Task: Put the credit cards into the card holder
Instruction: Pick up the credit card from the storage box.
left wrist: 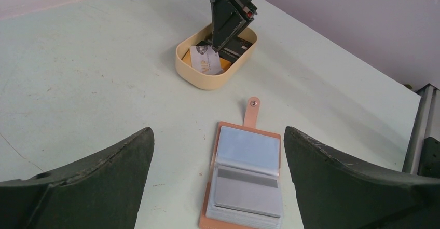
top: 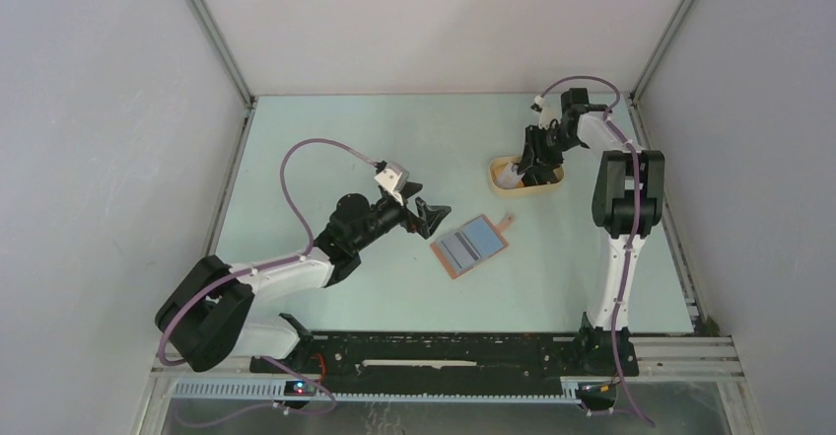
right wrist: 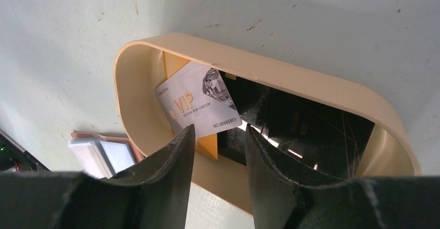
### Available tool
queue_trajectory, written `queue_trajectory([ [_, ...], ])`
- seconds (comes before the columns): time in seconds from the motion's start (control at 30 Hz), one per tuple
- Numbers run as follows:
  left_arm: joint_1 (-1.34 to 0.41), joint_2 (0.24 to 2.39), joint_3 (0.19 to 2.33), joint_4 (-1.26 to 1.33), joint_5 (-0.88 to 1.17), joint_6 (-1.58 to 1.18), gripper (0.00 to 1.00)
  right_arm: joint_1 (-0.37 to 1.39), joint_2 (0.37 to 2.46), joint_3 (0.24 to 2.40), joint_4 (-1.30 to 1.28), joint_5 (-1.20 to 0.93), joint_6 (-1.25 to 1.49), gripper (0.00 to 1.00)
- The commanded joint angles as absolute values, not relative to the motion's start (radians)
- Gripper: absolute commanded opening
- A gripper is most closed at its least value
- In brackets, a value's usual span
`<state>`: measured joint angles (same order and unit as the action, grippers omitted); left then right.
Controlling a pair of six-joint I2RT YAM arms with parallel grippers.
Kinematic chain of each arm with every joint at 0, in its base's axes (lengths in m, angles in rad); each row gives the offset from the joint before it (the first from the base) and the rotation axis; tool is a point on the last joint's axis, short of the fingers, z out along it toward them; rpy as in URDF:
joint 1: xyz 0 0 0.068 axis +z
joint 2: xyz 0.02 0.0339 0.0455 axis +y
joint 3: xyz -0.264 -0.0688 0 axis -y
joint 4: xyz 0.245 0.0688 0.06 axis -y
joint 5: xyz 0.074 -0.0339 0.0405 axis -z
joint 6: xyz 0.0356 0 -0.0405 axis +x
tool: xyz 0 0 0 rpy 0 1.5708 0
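Card holder [top: 470,246] lies open, nothing loaded by my read — credit cards [right wrist: 306,130] all in tray [right wrist: 311,83]. Right gripper [right wrist: 218,130] half-closed at silver VIP card [right wrist: 197,104], can't tell if gripped; left gripper [top: 432,216] wide open, empty.

i work in a lab booth: blank grey walls [top: 99,109], metal frame posts [top: 210,26], a black mounting rail [top: 444,341] along the pale table [top: 325,139].

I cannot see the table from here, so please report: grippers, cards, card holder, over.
Left gripper open, near open card holder. Right gripper half open in tray, at silver VIP card, no grip seen. Dark cards in tray. Nothing blocking.
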<state>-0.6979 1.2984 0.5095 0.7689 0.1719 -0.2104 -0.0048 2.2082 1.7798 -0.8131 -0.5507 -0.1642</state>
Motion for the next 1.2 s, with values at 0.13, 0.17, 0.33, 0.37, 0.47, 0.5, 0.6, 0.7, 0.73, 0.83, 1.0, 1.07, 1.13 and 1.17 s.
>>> queue_trajectory([
  [0.13, -0.696, 1.308, 0.523, 0.805, 0.198, -0.212, 1.0, -0.008, 2.232, 1.819, -0.814, -0.564, -0.127, 0.45],
  [0.17, -0.695, 1.307, 0.523, 0.805, 0.199, -0.212, 1.0, -0.007, 2.234, 1.819, -0.814, -0.571, -0.127, 0.44],
  [0.33, -0.696, 1.308, 0.525, 0.805, 0.199, -0.212, 1.0, -0.004, 2.235, 1.821, -0.816, -0.59, -0.129, 0.4],
  [0.37, -0.696, 1.309, 0.526, 0.805, 0.201, -0.212, 1.0, -0.003, 2.235, 1.822, -0.816, -0.593, -0.128, 0.4],
  [0.47, -0.695, 1.31, 0.527, 0.805, 0.204, -0.212, 1.0, -0.002, 2.235, 1.821, -0.811, -0.6, -0.124, 0.37],
  [0.5, -0.695, 1.31, 0.526, 0.805, 0.203, -0.212, 1.0, -0.003, 2.236, 1.824, -0.809, -0.603, -0.121, 0.35],
  [0.6, -0.696, 1.31, 0.526, 0.805, 0.204, -0.212, 1.0, -0.003, 2.238, 1.828, -0.801, -0.617, -0.113, 0.32],
  [0.7, -0.696, 1.31, 0.526, 0.804, 0.204, -0.212, 1.0, -0.004, 2.235, 1.83, -0.796, -0.646, -0.106, 0.31],
  [0.73, -0.696, 1.31, 0.526, 0.805, 0.204, -0.212, 1.0, -0.005, 2.233, 1.828, -0.794, -0.664, -0.106, 0.31],
  [0.83, -0.696, 1.311, 0.527, 0.804, 0.205, -0.212, 1.0, -0.011, 2.222, 1.819, -0.778, -0.71, -0.09, 0.31],
  [1.0, -0.696, 1.313, 0.529, 0.804, 0.209, -0.212, 1.0, -0.018, 2.226, 1.814, -0.763, -0.75, -0.062, 0.31],
  [1.07, -0.696, 1.314, 0.529, 0.804, 0.207, -0.212, 1.0, -0.024, 2.232, 1.813, -0.752, -0.761, -0.042, 0.3],
  [1.13, -0.696, 1.315, 0.529, 0.804, 0.21, -0.212, 1.0, -0.028, 2.24, 1.813, -0.736, -0.768, -0.018, 0.3],
  [1.17, -0.695, 1.315, 0.529, 0.804, 0.209, -0.212, 1.0, -0.03, 2.245, 1.813, -0.73, -0.768, -0.007, 0.29],
])
